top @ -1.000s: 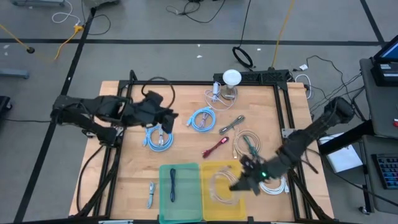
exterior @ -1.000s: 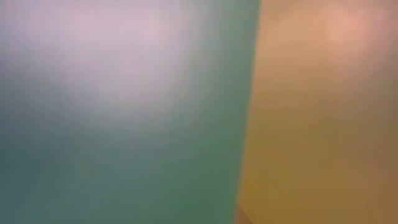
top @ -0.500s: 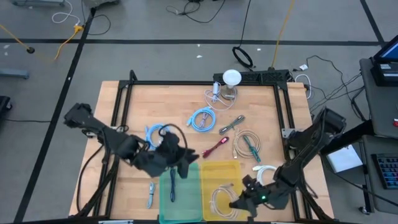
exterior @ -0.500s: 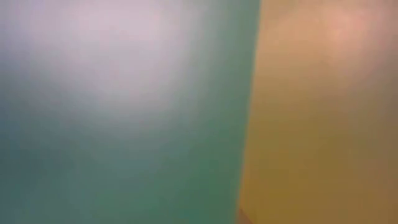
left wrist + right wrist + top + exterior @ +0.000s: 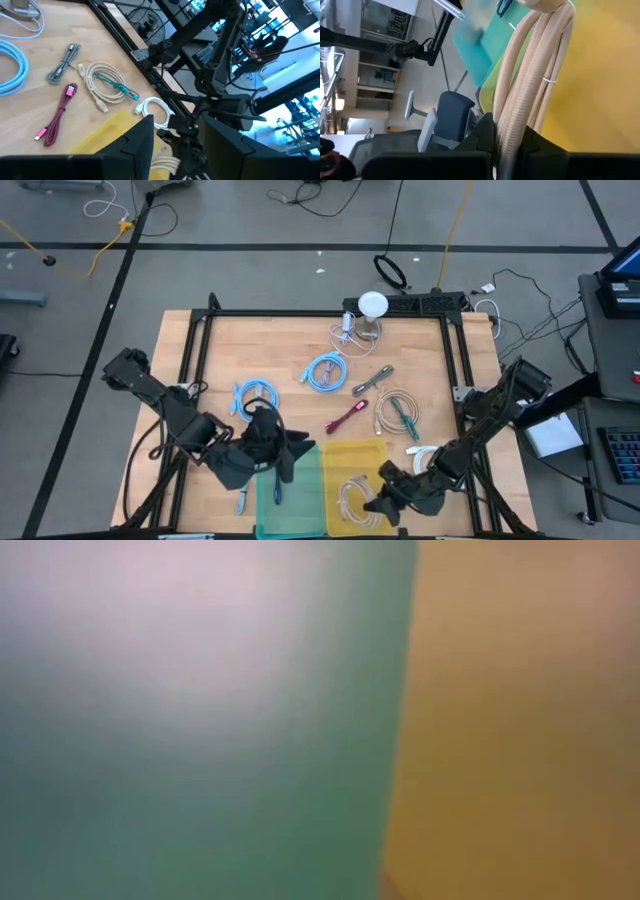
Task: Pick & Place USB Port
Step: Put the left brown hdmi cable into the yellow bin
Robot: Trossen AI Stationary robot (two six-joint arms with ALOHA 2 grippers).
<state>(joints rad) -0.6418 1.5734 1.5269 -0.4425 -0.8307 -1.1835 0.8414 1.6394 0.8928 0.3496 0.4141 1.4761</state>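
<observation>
The table is busy with loose cables. A light blue coil (image 5: 327,371) is lying near the middle, a second blue coil (image 5: 256,395) is sitting to its left, and a grey braided cable (image 5: 372,380) is lying just right of centre. A magenta USB cable (image 5: 347,418) is resting below it, stretched at a slant, with a beige loop tied by a teal strap (image 5: 398,413) beside it on the right. A white cable (image 5: 428,455) is curled near the right rail. At the far edge a round white lamp-like object (image 5: 373,305) is standing with a small white cable bundle (image 5: 346,330) next to it.

Down at the near edge, two bins are sitting side by side and touching: the green bin (image 5: 300,505) on the left, the yellow bin (image 5: 352,456) on the right. A dark cable (image 5: 277,480) is lying inside the green one. A small light blue bundled cable is lying on the wood just left of it.

The right gripper (image 5: 378,502) is reaching low into the yellow bin, its fingers clamped tight on the beige USB cable (image 5: 520,105), whose coil is resting inside that bin. The left gripper (image 5: 285,450) is hovering at the green bin's far-right corner, fingers spread apart with nothing between them.

The low view is showing only green and yellow bin walls. Around the wooden table (image 5: 220,360) there is grey floor with black cords trailing.
</observation>
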